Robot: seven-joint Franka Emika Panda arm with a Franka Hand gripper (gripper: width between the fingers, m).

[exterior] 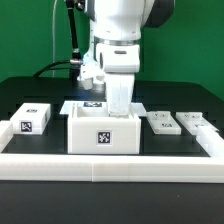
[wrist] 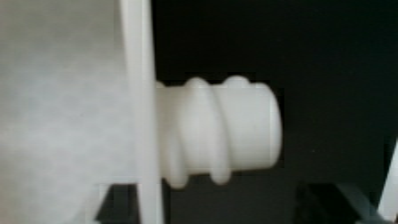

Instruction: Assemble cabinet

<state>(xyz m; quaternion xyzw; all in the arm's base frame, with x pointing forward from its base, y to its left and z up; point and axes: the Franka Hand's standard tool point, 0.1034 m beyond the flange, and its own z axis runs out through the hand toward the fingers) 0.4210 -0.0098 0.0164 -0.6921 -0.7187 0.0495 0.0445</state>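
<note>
The cabinet body (exterior: 103,131), a white open-topped box with a tag on its front, stands mid-table. My gripper (exterior: 120,100) reaches down into it from above, and the box wall hides its fingertips. In the wrist view a white cabinet wall (wrist: 71,100) fills one side and a ribbed white peg (wrist: 222,130) sticks out from it. My gripper (wrist: 235,205) is open. Its dark fingers (wrist: 347,203) stand wide apart, with the wall's thin edge close to one of them and nothing gripped. A tagged white block (exterior: 32,118) lies at the exterior view's left.
Two smaller white panels (exterior: 160,122) (exterior: 192,122) lie at the exterior view's right. The marker board (exterior: 88,105) lies behind the cabinet body. A low white border rail (exterior: 110,162) runs along the front of the table.
</note>
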